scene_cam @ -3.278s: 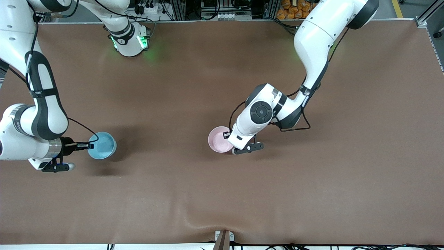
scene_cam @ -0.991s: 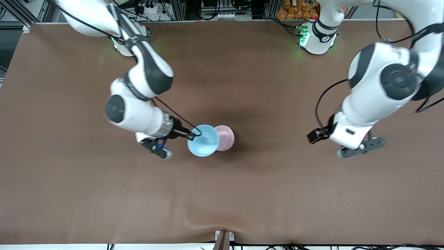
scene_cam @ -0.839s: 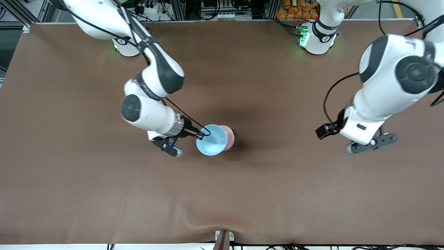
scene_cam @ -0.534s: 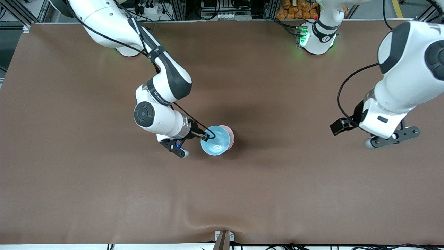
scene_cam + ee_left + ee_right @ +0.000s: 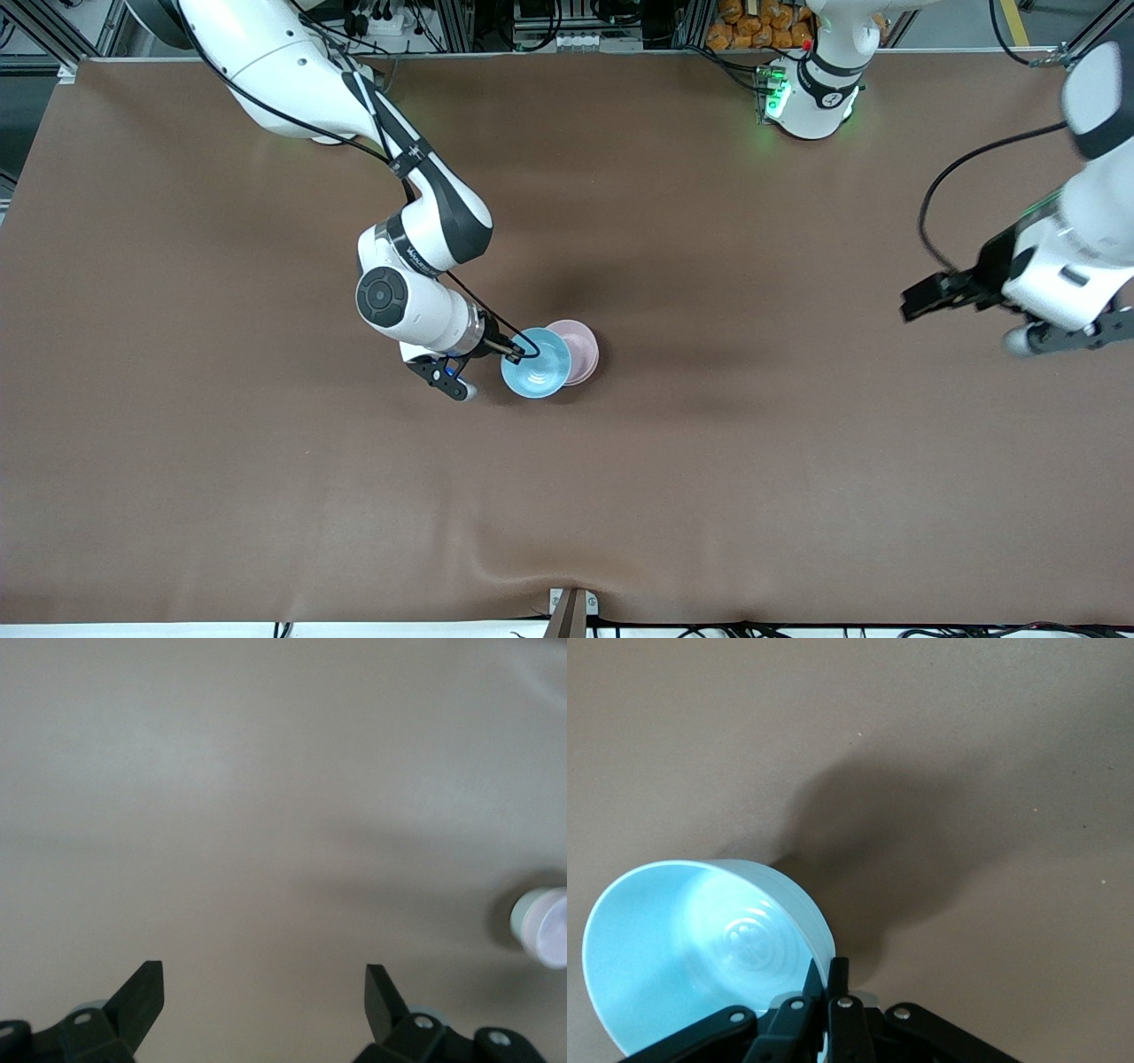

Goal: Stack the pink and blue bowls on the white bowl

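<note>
The blue bowl (image 5: 534, 362) looks smooth and shiny, with small rings pressed in its bottom. The pink bowl (image 5: 579, 351) is shiny too. The brown table cover (image 5: 709, 461) is matt and soft-looking, with a small wrinkle at the lower middle of the frame.

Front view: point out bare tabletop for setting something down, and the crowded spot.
Bare: the brown table strip nearer the camera than the bowls, and the stretch between the pink bowl and the open left tool. Crowded: mid-table, where the right tool grips the blue bowl.
</note>
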